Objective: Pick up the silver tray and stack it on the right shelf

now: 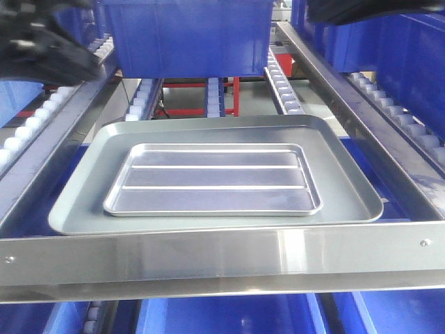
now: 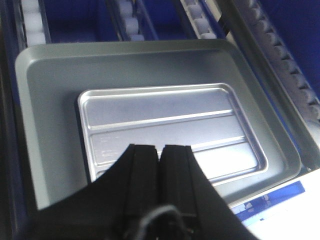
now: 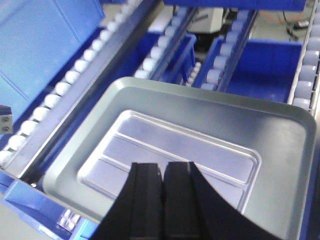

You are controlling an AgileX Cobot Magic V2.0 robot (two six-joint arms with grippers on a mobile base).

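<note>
The silver tray [image 1: 212, 179], shiny with two long ribs, lies flat inside a larger dull grey tray [image 1: 90, 195]. Both rest on the right shelf [image 1: 222, 259], behind its broad steel front bar with screws. My left gripper [image 2: 160, 148] hovers above the silver tray's [image 2: 165, 127] near edge, shut with nothing between its fingers. Over the near part of the silver tray [image 3: 170, 150] my right gripper [image 3: 163, 165] is likewise shut and empty. In the front view only dark parts of the arms show, at the top left [image 1: 42, 49] and top right [image 1: 368, 10].
A blue bin [image 1: 188, 35] stands on the rollers just behind the trays. Rails of white rollers [image 1: 281, 80] and steel side bars [image 1: 348, 118] run along both sides. More blue bins [image 3: 260, 57] sit on the level below.
</note>
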